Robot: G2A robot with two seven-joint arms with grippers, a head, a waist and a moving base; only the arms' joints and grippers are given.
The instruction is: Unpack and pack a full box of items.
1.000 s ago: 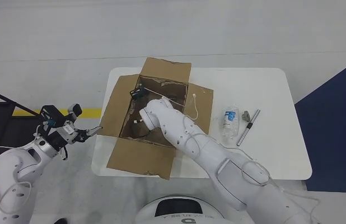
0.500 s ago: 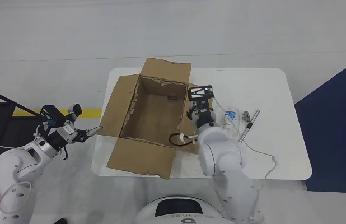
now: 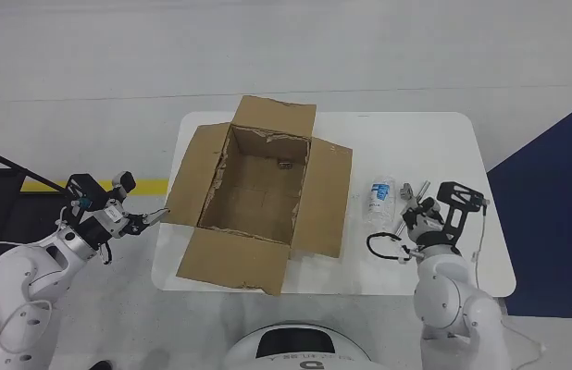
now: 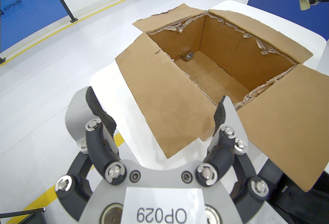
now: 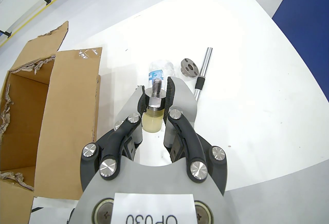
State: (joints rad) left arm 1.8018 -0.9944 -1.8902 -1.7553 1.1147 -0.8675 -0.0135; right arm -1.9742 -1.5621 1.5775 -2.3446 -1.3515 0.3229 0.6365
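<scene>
Brown cardboard box (image 3: 321,199) is sitting open on the white counter (image 3: 434,148), the spread left gripper (image 4: 156,95) hovering near its flap. Well apart, the right gripper (image 5: 155,86) is pinching one threaded steel bolt (image 5: 154,103) near one clear bottle (image 5: 162,69), one grey flange (image 5: 189,68), one steel rod (image 5: 205,63).

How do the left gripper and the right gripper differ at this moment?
The left gripper is open and empty; the right gripper is shut on a threaded metal piece. The left gripper is beyond the table, beside the cardboard box; the right gripper is over the table, near the bottle. Both share the same black and silver build.
</scene>
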